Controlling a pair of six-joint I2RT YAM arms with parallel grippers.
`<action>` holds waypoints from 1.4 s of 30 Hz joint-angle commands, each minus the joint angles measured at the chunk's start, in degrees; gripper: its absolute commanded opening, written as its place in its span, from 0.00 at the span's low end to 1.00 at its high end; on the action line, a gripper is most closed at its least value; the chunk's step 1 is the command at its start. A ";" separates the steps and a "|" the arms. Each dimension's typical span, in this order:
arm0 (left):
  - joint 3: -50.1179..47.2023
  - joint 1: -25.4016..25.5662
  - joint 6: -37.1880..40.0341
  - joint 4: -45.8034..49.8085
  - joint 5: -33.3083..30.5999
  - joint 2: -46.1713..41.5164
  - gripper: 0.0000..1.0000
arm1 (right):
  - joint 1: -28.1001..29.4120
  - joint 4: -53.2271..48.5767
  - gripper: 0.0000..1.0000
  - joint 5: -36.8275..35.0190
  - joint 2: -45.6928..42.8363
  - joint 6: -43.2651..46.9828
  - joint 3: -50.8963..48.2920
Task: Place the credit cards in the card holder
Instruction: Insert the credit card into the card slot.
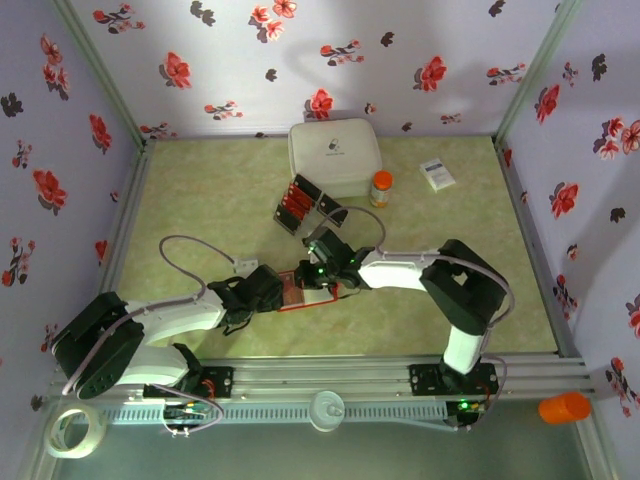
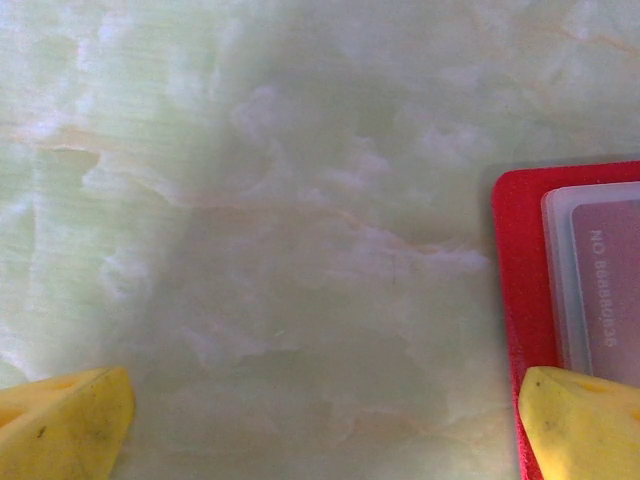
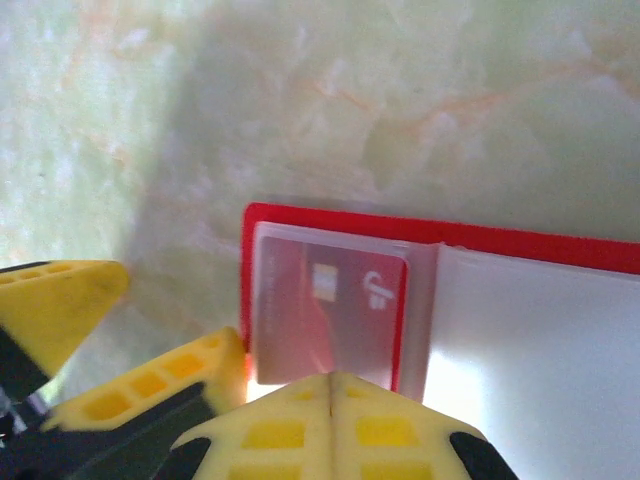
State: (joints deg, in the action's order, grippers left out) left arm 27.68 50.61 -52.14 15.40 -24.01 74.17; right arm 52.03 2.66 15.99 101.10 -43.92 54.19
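- Card holder (image 1: pixel 300 292) lies open on the worktop (image 1: pixel 200 200), pale inner side up, at the near middle between the two hands. Its long axis runs left to right.
- The pocket end points left. In the right wrist view a red card (image 3: pixel 330 300) sits under the clear pocket film, its long axis across the holder's.
- Right hand (image 1: pixel 325 262) is over the holder and is the nearer to the card. Its fingertips (image 3: pixel 330 410) are pressed together at the card's trailing edge. Whether they pinch the card cannot be told.
- Left hand (image 1: pixel 262 290) is at the holder's left end, spread wide and gripping nothing. One fingertip (image 2: pixel 580 420) overlaps the holder's red border (image 2: pixel 515 290), and the other stands over bare worktop.
- Judgement: the card must travel leftward, along the holder's long axis and deeper into the pocket. The left hand looks placed to stop the holder sliding.
- Remaining credit cards (image 1: pixel 297 203) stand in black trays (image 1: pixel 330 207), well apart on the far side.
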 commanded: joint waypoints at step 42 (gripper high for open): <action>-1.48 -0.42 0.28 -1.37 1.25 0.66 1.00 | 1.70 -0.93 0.00 -0.78 -0.60 0.08 -1.28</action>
State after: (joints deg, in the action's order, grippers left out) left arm 27.62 50.61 -52.14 15.07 -24.03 74.30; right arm 52.95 3.22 15.66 103.13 -44.07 52.25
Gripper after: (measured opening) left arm 0.998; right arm 0.063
